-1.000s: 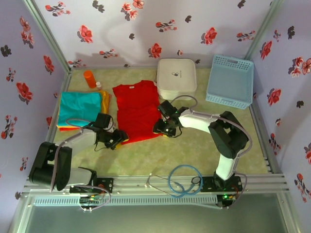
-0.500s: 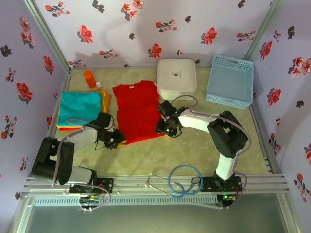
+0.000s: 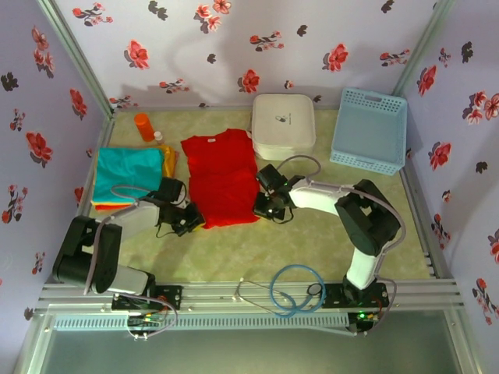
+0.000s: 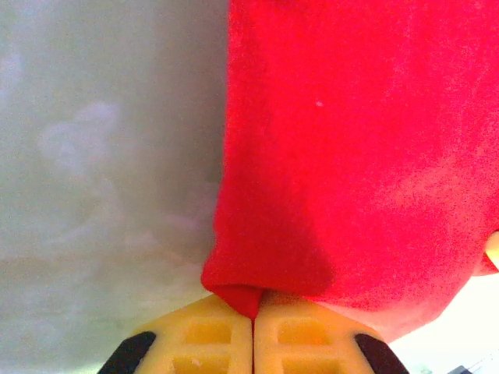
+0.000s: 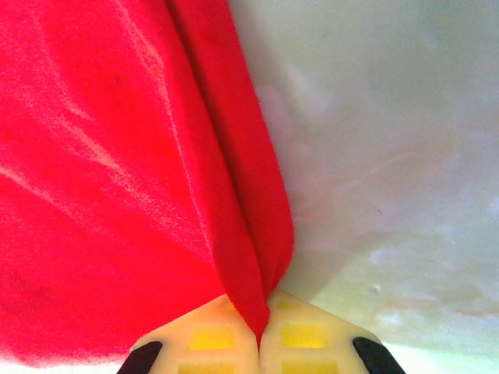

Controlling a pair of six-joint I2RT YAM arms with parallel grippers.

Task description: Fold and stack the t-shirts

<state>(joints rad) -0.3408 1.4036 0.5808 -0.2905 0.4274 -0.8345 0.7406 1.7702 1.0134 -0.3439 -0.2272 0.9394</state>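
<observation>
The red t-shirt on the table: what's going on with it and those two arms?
Two robot arms are handling the red t-shirt, spread out in the middle of the table. The left gripper is shut on its near left corner, the right gripper on its near right corner. A teal t-shirt tops a folded pile at the left; the red one is not yet on it.

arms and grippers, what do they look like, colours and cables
Both the left arm and right arm have black joints with pale grey links, thin grey cables looping along them. The left gripper and right gripper have pale yellow fingers with square recesses and black outer corners.
</observation>
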